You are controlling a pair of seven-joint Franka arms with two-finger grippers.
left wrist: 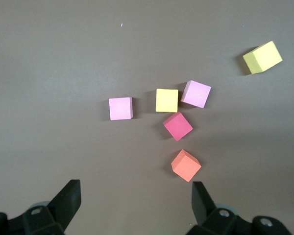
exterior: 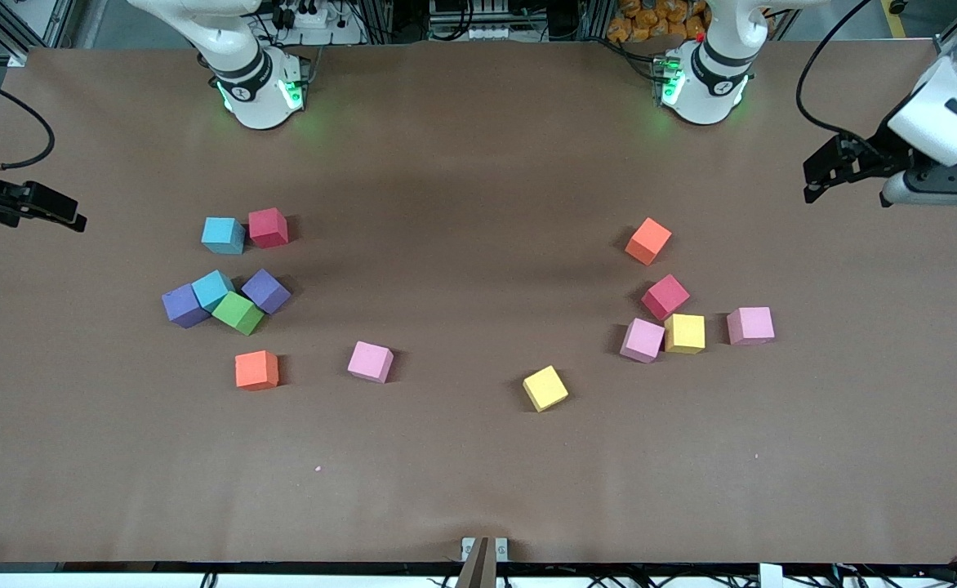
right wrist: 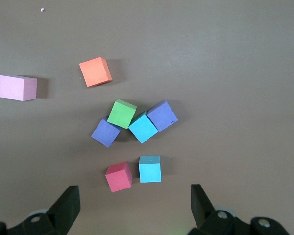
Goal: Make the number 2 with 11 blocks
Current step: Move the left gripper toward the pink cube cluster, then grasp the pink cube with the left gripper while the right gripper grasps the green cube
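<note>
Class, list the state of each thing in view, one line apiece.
Left gripper, over the left arm's table end: fingers open, empty.
Right gripper, over the right arm's table end: fingers open, empty.
Green foam cube: flat, touching a light blue foam cube.
Lone yellow foam cube: flat, standing apart.
Remaining foam cubes: scattered, unstacked.
Number 2: not begun.

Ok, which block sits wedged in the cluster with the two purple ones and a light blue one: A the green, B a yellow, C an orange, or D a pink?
A: the green block touches the light blue cube between the two purple blocks.
</note>
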